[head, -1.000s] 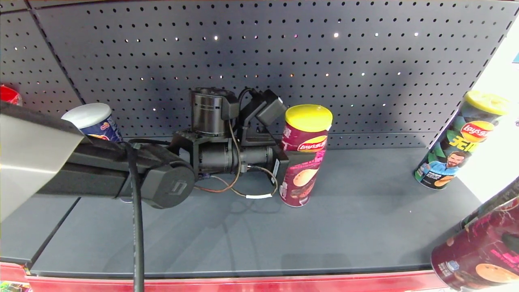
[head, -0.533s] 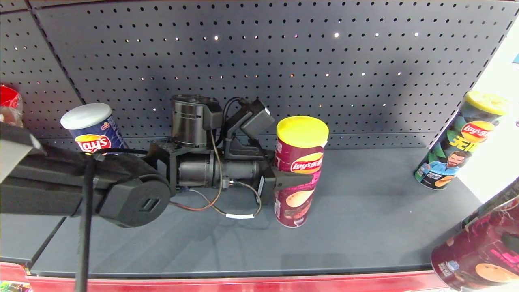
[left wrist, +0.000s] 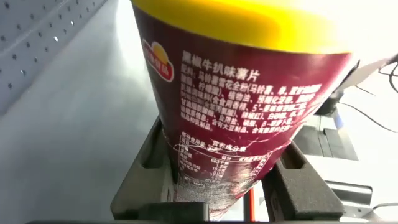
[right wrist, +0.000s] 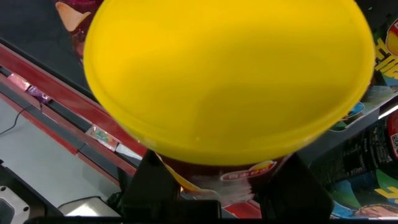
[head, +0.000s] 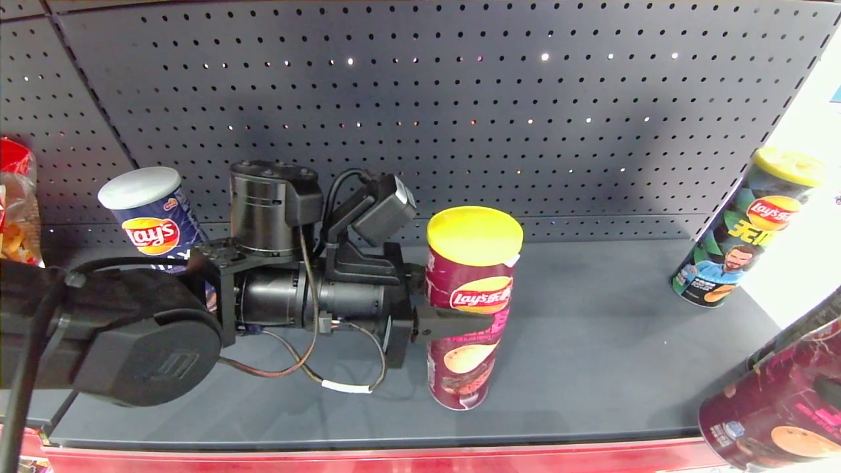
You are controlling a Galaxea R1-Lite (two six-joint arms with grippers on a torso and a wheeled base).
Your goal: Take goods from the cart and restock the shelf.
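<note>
Pincer status: left pincer point(head: 463, 320) is clamped across the middle of a maroon chip can point(head: 472, 282) with a yellow lid. The can is upright at the centre of the head frame, over the front half of the grey shelf point(head: 591, 341); can't tell if its base touches the board. In the left wrist view both fingers point(left wrist: 149, 180) press on the can's sides, with the printed label facing the camera. Right pincer point(right wrist: 221, 190) grips a second maroon can point(right wrist: 224, 81), its yellow lid toward the wrist camera. In the head view that can sits tilted in the lower right corner, in front of the shelf's red front edge. On the shelf: blue can point(head: 154, 217) with a white lid at upper left, close to the pegboard point(head: 460, 98) and behind the left arm. Green can point(head: 742, 243) with a yellow lid at far right, near the back, well apart from the held one. Red snack bag point(head: 13, 197) at the left edge.
</note>
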